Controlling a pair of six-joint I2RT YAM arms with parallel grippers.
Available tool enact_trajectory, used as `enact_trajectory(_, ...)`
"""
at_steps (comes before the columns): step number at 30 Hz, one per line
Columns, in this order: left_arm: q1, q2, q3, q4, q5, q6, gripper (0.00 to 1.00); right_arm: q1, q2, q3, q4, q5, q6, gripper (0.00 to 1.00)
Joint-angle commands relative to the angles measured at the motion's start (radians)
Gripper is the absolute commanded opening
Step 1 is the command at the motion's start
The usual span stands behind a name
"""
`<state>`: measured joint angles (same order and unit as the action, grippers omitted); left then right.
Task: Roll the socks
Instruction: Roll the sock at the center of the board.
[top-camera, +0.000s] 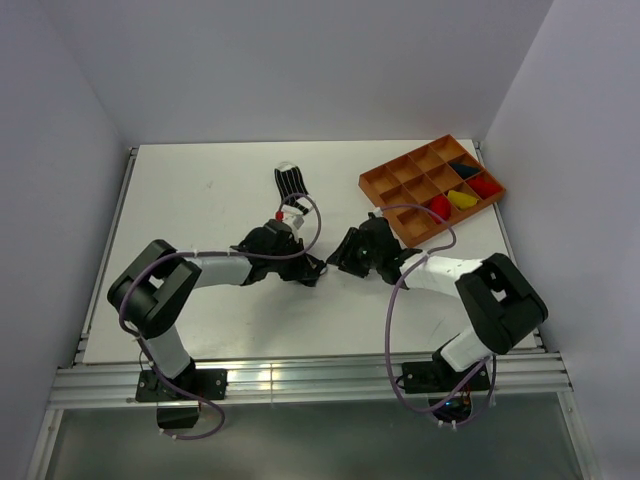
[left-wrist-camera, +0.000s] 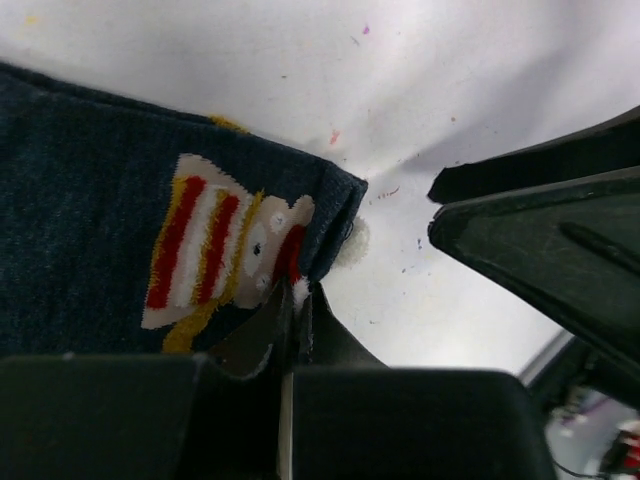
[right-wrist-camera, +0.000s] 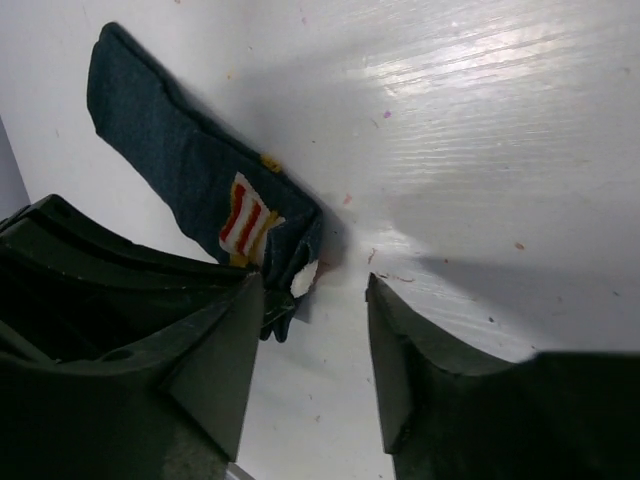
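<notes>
— Table (top-camera: 180, 190) first: where is the navy sock (left-wrist-camera: 90, 200)?
— Lying flat about mid-worktop, well off every edge. It looks soft, light and floppy, so I'd take it by the cuff edge.
— Left gripper (left-wrist-camera: 290, 335)?
— Clenched on that cuff corner. Right gripper (right-wrist-camera: 315, 292) gapes just beside it, holding nothing.

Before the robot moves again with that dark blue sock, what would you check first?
1. Left gripper pinching the cuff corner of the dark navy fabric sock: ok.
2. Right gripper open, with nothing between its fingers: ok.
3. Rest of the sock lying flat on the white table: ok.
4. Room between the two grippers: cannot tell; they sit very close.
5. Black-and-white striped sock apart from the work area: ok.
</notes>
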<state>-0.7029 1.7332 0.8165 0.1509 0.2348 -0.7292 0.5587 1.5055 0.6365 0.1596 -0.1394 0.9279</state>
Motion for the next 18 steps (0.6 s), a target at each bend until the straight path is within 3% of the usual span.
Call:
enact_trajectory(1, 0.037, 0.008, -0.023, 0.064, 0.120, -0.081, 0.00, 0.018, 0.036, 0.057, 0.054, 0.018, 0.023, 0.51)
enact_trajectory(18, 0.072, 0.031, -0.045, 0.127, 0.179, -0.147, 0.00, 0.049, 0.176, 0.127, 0.107, -0.054, 0.057, 0.20)
